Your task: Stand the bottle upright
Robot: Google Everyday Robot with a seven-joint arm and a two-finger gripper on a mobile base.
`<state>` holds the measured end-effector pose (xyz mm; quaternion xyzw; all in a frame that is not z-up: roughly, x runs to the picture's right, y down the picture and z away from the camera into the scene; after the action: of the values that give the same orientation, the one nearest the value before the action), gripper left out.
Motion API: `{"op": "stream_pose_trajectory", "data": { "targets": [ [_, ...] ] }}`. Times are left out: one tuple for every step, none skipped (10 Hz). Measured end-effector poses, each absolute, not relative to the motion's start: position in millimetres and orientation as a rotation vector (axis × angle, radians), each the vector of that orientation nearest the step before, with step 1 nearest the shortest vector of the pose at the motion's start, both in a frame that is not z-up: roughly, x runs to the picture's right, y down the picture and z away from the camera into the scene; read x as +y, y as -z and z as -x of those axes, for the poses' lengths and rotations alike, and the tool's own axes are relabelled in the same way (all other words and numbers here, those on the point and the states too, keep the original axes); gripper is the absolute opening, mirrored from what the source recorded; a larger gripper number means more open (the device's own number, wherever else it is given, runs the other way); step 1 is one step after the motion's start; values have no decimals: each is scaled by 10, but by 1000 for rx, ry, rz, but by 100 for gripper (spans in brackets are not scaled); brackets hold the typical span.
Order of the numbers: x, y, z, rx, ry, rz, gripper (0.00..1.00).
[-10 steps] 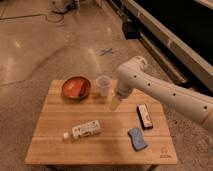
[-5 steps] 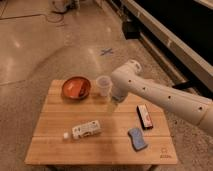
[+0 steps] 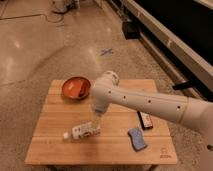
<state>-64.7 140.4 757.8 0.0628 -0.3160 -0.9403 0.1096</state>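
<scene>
Polished concrete floor fills the upper part of my feed, with a blue tape cross stuck to it. Below it stands a slatted wooden table. I take the red bowl at the table's back left as my reference.

The bottle lies on its side well in front of the bowl, toward the table's front edge. Its white cap points to the left of my view and slightly toward me, and its labelled body runs off to the right. It is not upright.

The white arm enters from the right side of my view and crosses the table. It bends at a rounded joint just to the right of the bowl, then drops toward the tabletop. The gripper hangs at the arm's lower end, in front of the bowl and slightly to its right, directly over the bottle's base end. It looks very close to the bottle or touching it. I cannot tell which, and I cannot tell whether the gripper is spread or closed.

Farther right of the bowl, a small dark rectangular object lies on the wood. A blue sponge lies just in front of that, nearer the front edge.
</scene>
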Motion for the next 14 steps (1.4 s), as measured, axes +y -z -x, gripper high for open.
{"op": "stream_pose_trajectory", "data": {
  "targets": [
    [1475,-7595,758,-954,2796,-197,80],
    [1564,-7643,864,-980,2837,-197,80],
    [1618,-7682,924,-994,2865,-191,80],
    [1696,-7747,997,-1011,2906,-172,80],
    [1757,-7797,1045,-1021,2943,-150,80],
    [1807,-7828,1091,-1024,2971,-134,80],
    [1885,-7857,1151,-1031,3000,-113,80],
    [1967,-7883,1224,-1038,3020,-102,80],
    [2022,-7901,1291,-1039,3020,-114,80],
    [2052,-7911,1363,-1036,3016,-140,80],
    [2094,-7916,1453,-1038,3010,-176,80],
    [2132,-7920,1510,-1043,3004,-201,80],
    [2158,-7923,1547,-1048,2998,-219,80],
    [2196,-7928,1576,-1059,2986,-236,80]
  ]
}}
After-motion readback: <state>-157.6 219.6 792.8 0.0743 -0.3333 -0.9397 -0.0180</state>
